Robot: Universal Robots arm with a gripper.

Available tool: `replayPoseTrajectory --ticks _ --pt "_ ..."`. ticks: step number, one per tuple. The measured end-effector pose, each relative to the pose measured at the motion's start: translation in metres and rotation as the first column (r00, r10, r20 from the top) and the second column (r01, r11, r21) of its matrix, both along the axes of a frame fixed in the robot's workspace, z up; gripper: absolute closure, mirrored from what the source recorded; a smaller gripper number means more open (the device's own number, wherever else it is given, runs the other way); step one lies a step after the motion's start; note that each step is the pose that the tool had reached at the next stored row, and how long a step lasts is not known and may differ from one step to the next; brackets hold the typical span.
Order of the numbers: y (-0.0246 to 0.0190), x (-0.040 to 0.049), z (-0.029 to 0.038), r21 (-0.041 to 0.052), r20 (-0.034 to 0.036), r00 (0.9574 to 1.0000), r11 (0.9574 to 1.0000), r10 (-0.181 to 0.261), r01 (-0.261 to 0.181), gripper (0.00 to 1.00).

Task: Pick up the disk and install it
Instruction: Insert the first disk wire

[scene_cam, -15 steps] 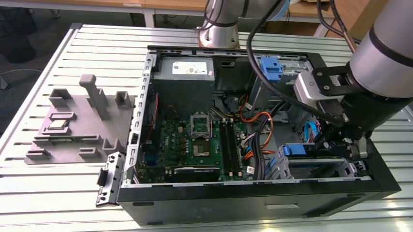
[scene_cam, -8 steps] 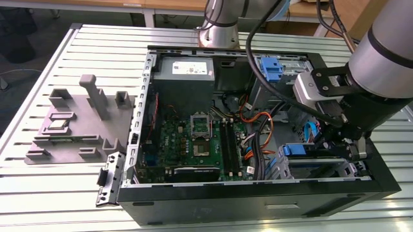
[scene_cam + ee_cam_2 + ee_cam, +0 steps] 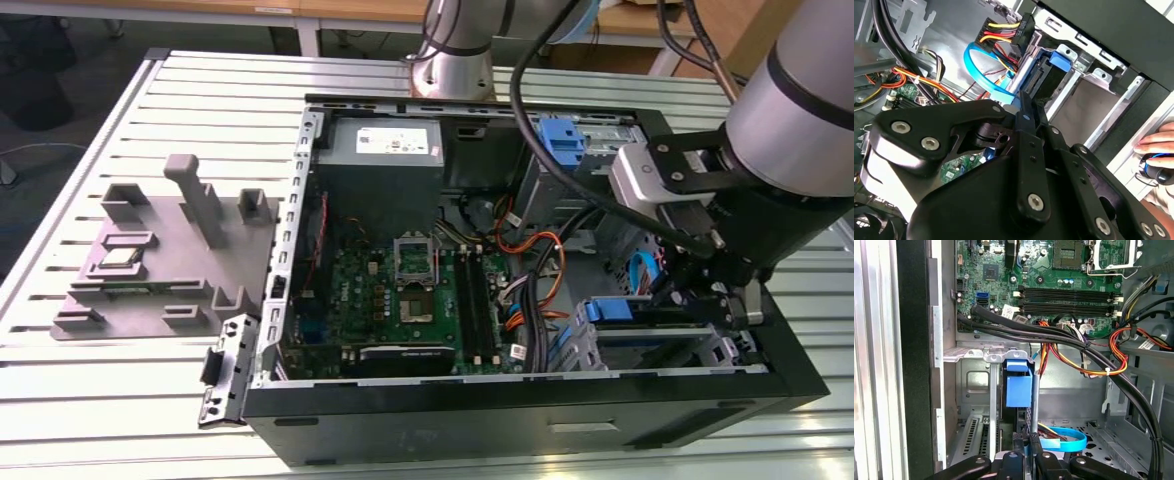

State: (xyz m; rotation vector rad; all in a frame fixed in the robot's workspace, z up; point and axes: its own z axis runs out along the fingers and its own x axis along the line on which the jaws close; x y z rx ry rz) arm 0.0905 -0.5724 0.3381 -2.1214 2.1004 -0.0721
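The disk stands on edge in the metal drive bay of the computer case, its blue carrier and the dark drive body showing. The gripper sits right at its near end, fingers drawn close together around the edge; whether they clamp it, I cannot tell. Beside it loops a blue flat cable.
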Motion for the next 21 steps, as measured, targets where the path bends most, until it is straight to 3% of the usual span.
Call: replayPoseTrajectory --ticks 21 --pt "0.0010 -0.0006 -0.0062 0.0000 0.0026 1.0000 1.0000 0.000 0.000 0.84"
